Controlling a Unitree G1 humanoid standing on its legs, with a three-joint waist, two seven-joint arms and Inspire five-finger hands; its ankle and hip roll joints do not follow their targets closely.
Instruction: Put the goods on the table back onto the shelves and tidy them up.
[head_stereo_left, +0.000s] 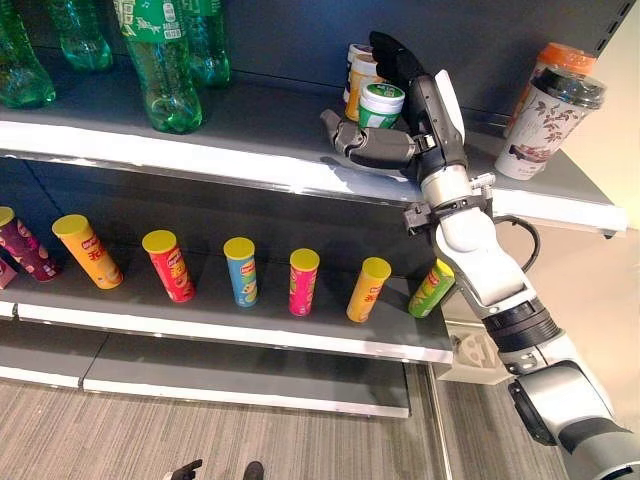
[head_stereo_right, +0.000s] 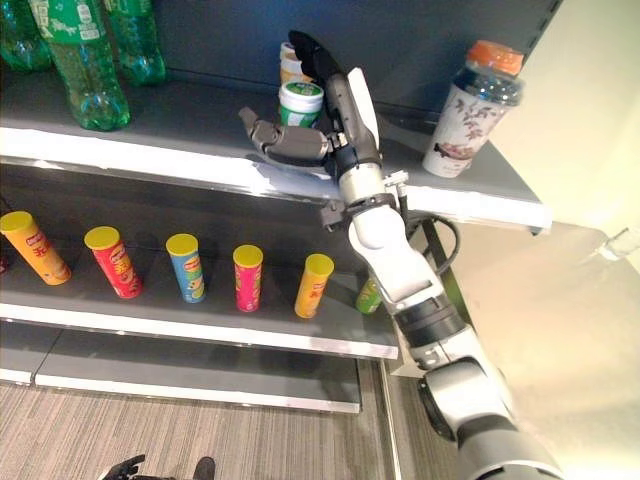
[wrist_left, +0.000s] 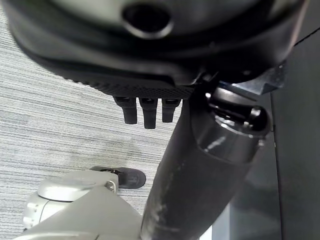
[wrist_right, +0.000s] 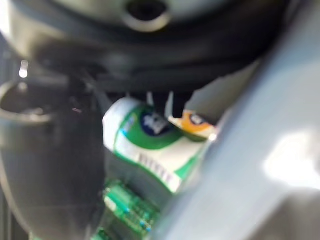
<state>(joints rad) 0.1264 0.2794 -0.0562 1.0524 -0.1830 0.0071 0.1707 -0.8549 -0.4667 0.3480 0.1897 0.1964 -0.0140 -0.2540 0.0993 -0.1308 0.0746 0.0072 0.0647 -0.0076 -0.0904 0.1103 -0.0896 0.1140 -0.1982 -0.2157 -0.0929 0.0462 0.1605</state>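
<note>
Right hand (head_stereo_left: 405, 120) spread wide around the green-and-white cup (head_stereo_left: 381, 104) (apparently not gripping); a careless withdrawal could knock it into the orange-and-white cup (head_stereo_left: 361, 75) just behind.

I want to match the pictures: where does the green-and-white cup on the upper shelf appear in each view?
Left eye view: green-and-white cup stands upper centre-right on the upper shelf, beside the right robot hand.
Right eye view: upper centre.
Left wrist view: floor and the left robot hand.
Right wrist view: centre, past the fingers.
Shared landmark: the orange-and-white cup behind it.
</note>
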